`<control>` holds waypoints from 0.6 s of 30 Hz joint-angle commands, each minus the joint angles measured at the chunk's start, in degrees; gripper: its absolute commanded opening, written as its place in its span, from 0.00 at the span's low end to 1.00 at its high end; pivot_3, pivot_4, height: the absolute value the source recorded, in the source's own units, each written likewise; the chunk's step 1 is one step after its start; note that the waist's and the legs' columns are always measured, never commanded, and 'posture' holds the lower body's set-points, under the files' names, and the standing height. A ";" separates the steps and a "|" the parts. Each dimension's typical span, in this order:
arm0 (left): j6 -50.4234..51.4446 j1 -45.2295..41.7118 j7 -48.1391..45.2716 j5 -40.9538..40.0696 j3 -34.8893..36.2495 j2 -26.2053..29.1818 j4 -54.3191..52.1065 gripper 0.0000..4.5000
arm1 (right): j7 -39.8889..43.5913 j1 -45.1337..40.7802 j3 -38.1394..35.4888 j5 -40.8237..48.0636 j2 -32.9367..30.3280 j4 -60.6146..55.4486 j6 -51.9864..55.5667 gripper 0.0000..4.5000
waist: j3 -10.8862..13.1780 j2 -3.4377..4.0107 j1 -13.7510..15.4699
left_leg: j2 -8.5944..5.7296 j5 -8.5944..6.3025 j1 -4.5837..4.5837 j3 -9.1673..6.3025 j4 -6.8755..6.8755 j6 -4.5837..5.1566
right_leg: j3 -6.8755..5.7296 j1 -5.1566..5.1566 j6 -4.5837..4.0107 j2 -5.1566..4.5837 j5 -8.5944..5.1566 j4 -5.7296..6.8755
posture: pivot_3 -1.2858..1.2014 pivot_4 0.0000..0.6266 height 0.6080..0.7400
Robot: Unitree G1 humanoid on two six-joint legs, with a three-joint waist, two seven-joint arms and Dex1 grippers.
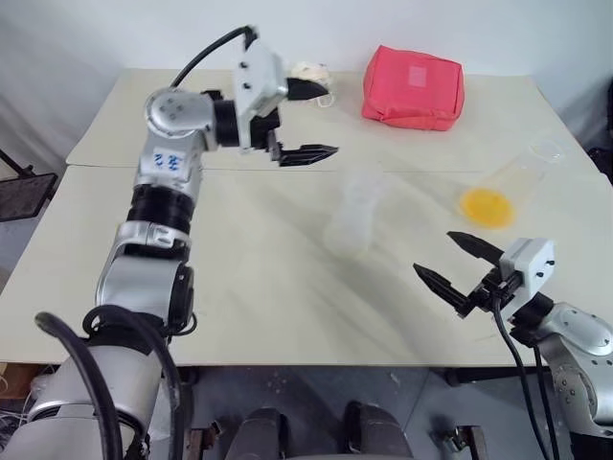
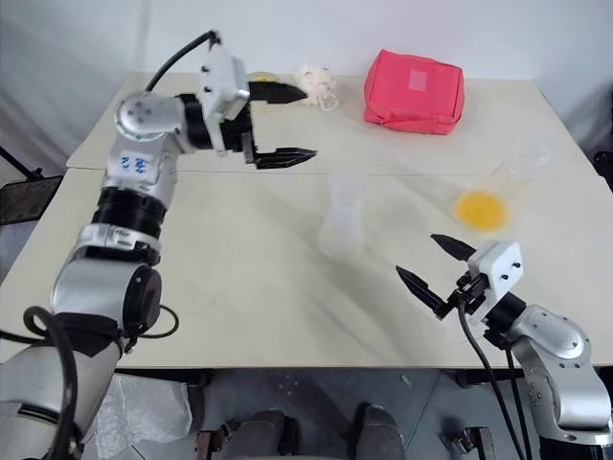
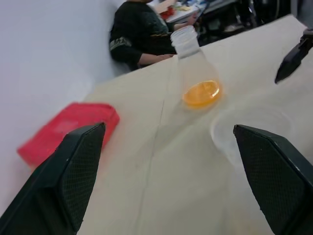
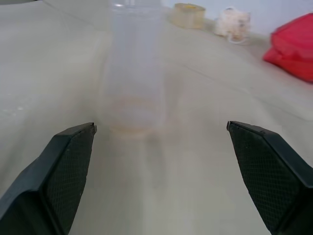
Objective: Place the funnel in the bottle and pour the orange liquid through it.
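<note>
The bottle (image 1: 352,216) stands upright near the middle of the table (image 1: 249,287), frosted, with the clear funnel set in its mouth. To its right the orange liquid (image 1: 487,207) lies as a round patch in the base of a clear flask (image 1: 512,182) leaning toward the far right. My right claw (image 1: 450,266) hovers low over the table just in front of the flask, fingers spread, gripping nothing, aimed at the bottle. My left claw (image 1: 311,120) hangs raised beyond the bottle, spread wide and bare. Farther back sit a red pouch (image 1: 414,86), a white fluffy ball (image 2: 316,81) and a tape roll (image 4: 188,14).
</note>
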 commanded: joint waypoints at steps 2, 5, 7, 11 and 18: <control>8.21 7.52 -0.99 -5.75 3.46 4.57 -10.58 0.99 | -3.62 1.09 -5.96 1.12 -0.10 -1.57 -0.14 1.00 | 0.00 0.00 -0.04 | 0.00 0.00 0.01 -0.08 0.01 0.00 | 0.00 0.00 0.00 0.00 0.00 0.07 | 0.52 0.24 1.00; 11.83 18.06 -4.28 -9.30 4.70 7.98 -17.08 0.99 | -11.51 0.44 -10.49 0.94 1.93 -2.61 1.34 1.00 | -0.04 0.07 -0.26 | 0.02 -0.02 0.08 -0.12 0.01 -0.03 | 0.03 0.00 0.00 0.00 0.00 0.16 | 0.52 0.24 1.00; 11.94 21.46 -4.74 -10.16 4.69 8.58 -18.69 0.99 | -14.87 0.38 -12.32 0.51 2.36 -3.27 2.34 1.00 | -0.04 0.07 -0.10 | 0.03 -0.03 0.12 -0.23 0.00 -0.06 | 0.05 0.00 0.00 0.00 0.00 0.22 | 0.52 0.24 1.00; 14.88 25.88 -8.10 -13.47 4.72 8.37 -20.74 0.99 | -22.26 1.58 -14.16 -3.73 2.31 -5.09 4.72 1.00 | -0.04 0.06 0.40 | 0.00 -0.03 -0.03 -0.31 0.18 -0.06 | 0.07 0.06 0.00 0.00 0.00 0.23 | 0.52 0.24 1.00; 16.61 29.08 -10.31 -15.91 3.69 7.74 -24.25 0.99 | -27.85 -0.21 -13.42 -4.51 3.64 -3.82 7.74 1.00 | -0.06 0.08 -0.21 | 0.01 -0.03 0.09 -0.21 0.07 -0.07 | 0.13 0.02 -0.01 0.01 -0.01 0.22 | 0.52 0.24 1.00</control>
